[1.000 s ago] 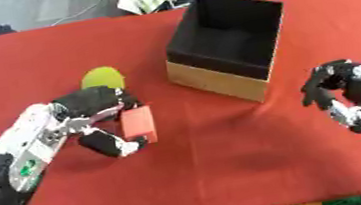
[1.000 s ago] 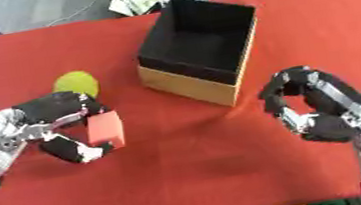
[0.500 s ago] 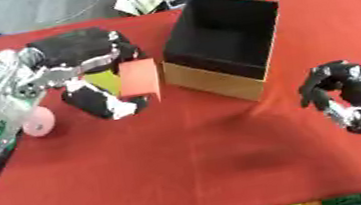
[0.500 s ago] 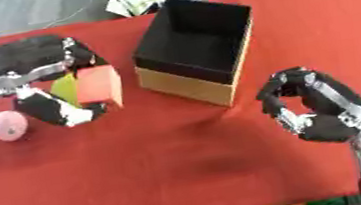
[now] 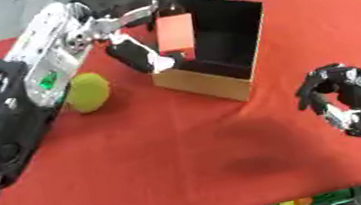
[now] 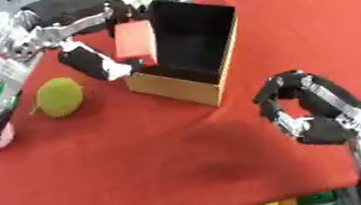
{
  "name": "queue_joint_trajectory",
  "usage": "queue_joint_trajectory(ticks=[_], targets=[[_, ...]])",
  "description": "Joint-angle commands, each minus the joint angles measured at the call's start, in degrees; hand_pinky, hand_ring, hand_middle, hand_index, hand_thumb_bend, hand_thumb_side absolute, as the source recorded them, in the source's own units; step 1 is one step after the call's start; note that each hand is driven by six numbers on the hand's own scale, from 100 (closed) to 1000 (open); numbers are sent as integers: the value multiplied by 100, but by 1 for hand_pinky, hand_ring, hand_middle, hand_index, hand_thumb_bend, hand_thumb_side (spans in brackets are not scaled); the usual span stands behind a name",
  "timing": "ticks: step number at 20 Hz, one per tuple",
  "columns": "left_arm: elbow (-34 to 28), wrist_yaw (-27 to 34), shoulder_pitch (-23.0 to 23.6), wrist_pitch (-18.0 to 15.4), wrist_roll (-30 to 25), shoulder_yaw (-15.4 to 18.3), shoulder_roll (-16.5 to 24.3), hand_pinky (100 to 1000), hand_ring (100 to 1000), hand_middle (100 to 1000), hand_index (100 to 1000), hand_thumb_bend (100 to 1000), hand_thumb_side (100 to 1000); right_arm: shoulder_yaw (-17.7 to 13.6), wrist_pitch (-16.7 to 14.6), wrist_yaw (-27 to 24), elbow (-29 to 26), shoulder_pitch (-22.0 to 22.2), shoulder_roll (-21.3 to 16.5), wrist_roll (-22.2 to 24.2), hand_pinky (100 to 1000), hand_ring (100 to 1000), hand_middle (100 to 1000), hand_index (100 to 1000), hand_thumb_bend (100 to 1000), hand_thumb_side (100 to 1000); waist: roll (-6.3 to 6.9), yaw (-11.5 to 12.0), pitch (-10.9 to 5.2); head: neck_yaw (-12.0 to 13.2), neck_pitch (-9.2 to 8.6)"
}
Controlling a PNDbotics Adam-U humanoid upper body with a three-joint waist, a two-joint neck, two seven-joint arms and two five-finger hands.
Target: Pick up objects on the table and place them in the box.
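Fingers of our left hand pinch the orange block over the box's near edge, ready to drop in. Our right hand waits curled, empty. A green ball sits on the red table.

Bright, even light; soft blur throughout, faint shadows on the red table.

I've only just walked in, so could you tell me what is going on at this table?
The robot is putting things from the red table into the open box. Its left robot hand holds an orange block up at the near edge of the box's opening, not yet let go. A green ball lies on the table left of the box, and something pink shows beside the left arm. The right robot hand hangs curled and empty at the lower right.
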Motion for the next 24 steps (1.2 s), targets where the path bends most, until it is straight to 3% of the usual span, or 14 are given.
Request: queue_joint_trajectory(ticks=[1,9,14,17,20,24], targets=[[498,-496,-191,-120,416,272,-369,596,528,505,834,294,482,50,-5,-69,-35,-83,-49,74,521,496,463,630,100,469,-8,-63,-60,68,29],[1079,-1161,-195,-284,1150,531,-759,643,588,587,868,345,548,88,5,-85,-36,-130,-46,143,521,495,463,629,100,470,39,-209,-3,110,23],[1086,-1317,-203,-282,1453,563,-789,701,668,748,908,427,608,94,1,-92,-37,-146,-51,157,521,495,463,630,100,470,43,-238,6,104,9],[1035,-1350,-202,-273,1593,570,-784,712,678,769,914,437,621,98,-5,-96,-38,-148,-51,164,521,495,463,630,100,470,35,-255,6,108,3],[892,-1258,-197,-283,1640,552,-694,701,660,739,905,423,587,81,-9,-92,-34,-139,-48,155,522,495,463,630,100,470,16,-214,1,100,1],[361,-823,-217,-385,1295,466,-135,694,649,715,895,404,569,19,8,-68,-15,-98,-49,106,522,495,463,630,100,470,8,-22,-41,-12,19]])
